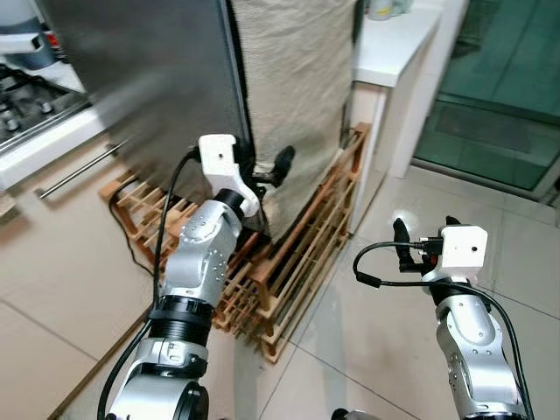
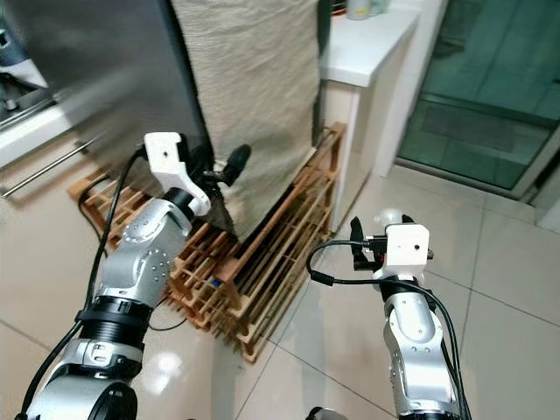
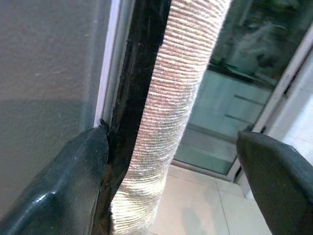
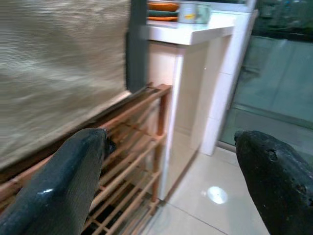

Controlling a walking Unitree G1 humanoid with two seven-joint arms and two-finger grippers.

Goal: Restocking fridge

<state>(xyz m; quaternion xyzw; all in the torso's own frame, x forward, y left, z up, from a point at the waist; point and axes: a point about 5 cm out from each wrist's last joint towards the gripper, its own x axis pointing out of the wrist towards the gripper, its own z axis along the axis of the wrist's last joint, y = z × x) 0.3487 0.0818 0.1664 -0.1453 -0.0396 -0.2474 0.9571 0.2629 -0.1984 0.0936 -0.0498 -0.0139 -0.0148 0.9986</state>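
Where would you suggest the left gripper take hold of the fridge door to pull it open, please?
Probably the door's vertical corner edge, approached from the cloth-covered front. The open left gripper already straddles that dark edge strip, one finger by the grey side, suggesting a hook-and-pull.

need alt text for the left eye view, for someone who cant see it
The robot's left gripper reaches, fingers open, to the corner of a grey fridge whose front is draped in beige cloth. The fridge stands on a wooden slatted rack; the right gripper hovers over the tiled floor.
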